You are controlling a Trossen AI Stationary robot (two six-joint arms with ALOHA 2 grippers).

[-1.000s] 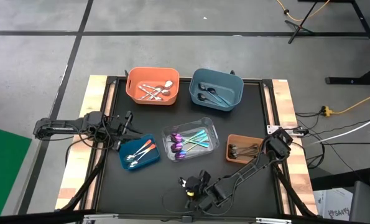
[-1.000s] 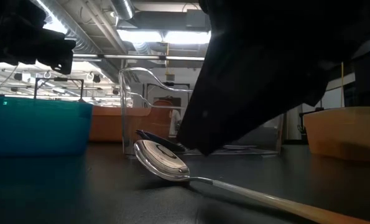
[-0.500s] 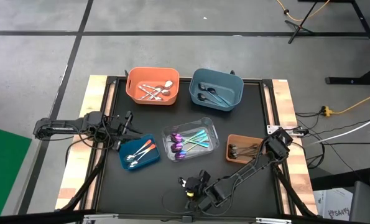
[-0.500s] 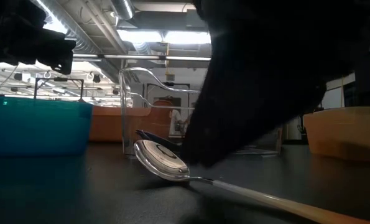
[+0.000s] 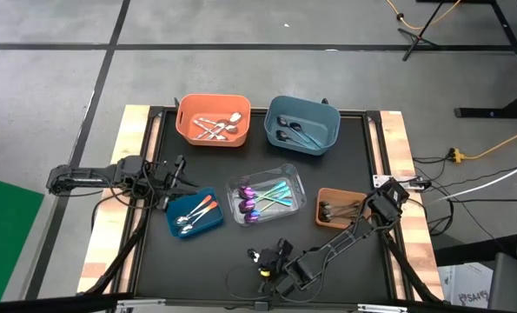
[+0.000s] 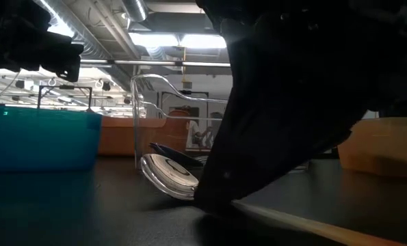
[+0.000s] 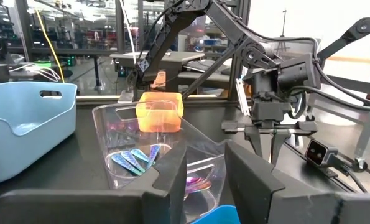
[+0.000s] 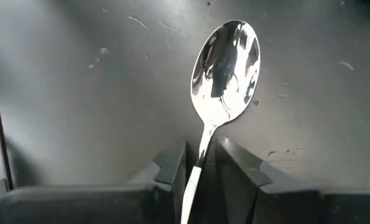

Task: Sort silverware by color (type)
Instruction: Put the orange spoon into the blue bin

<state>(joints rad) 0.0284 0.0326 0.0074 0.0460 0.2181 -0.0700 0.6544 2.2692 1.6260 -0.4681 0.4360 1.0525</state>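
A silver spoon [image 8: 225, 68] with a pale handle lies on the black table near its front edge. Its bowl [image 6: 167, 176] is tipped up and its handle [image 6: 312, 224] rests on the table. My right gripper [image 8: 202, 163] slants down onto it and is still open around its neck [image 5: 267, 261]. My left gripper [image 7: 206, 177] waits open at the table's left side [image 5: 182, 178], level and holding nothing. My right gripper has the spoon's neck [image 8: 203, 149], just behind the bowl, between its two open fingers. The fingers slant down from the table's right side and lie along the spoon. The handle stays on the table and the bowl sticks out beyond the fingertips, tilted up.
An orange bin [image 5: 213, 120] with silver pieces and a blue-grey bin [image 5: 301, 124] with dark ones stand at the back. A clear bin [image 5: 267, 196] holds iridescent pieces in the middle. A small blue bin [image 5: 195, 215] lies to its left, a brown bin [image 5: 341, 207] to its right.
In the low view my right gripper has come down over the spoon's neck, toward the table. The spoon's bowl has tipped up more steeply and shifted a little, while the handle has stayed on the table.
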